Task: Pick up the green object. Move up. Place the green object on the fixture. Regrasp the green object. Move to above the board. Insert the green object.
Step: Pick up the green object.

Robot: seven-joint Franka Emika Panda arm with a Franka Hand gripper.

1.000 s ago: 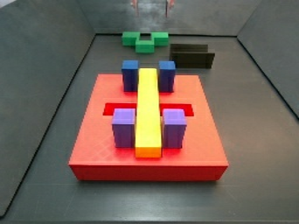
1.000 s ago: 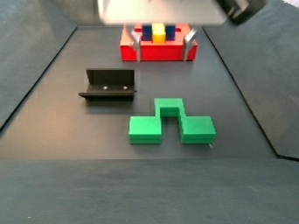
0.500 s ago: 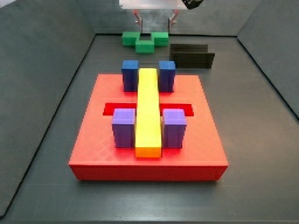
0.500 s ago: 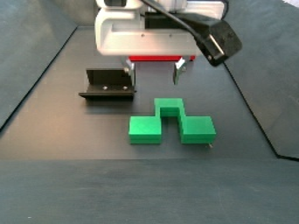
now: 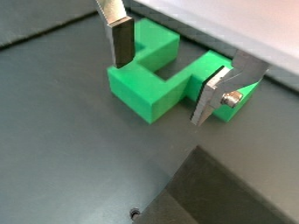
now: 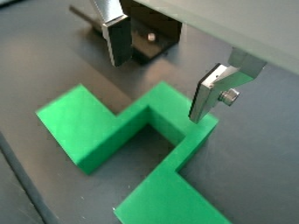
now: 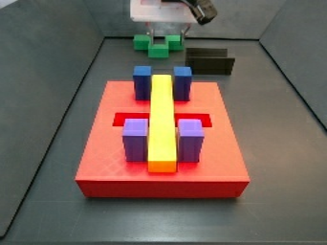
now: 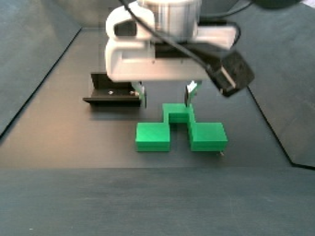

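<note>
The green object lies flat on the dark floor, its middle toward the fixture. My gripper hangs open just over that middle part. In a wrist view the silver fingers stand on either side of the green object with gaps showing, and the gripper holds nothing. From the other wrist camera the gripper sits over the edge of the green object, with the fixture behind. A side view has the gripper above the green object. The red board lies nearer that camera.
On the board stand a long yellow bar, two blue blocks and two purple blocks. The fixture sits right of the green object. Grey walls enclose the floor on each side. My gripper's body hides the board in one side view.
The gripper has come down from high above until its open fingers are just above the green object's middle. The green object, fixture and board have not moved.
</note>
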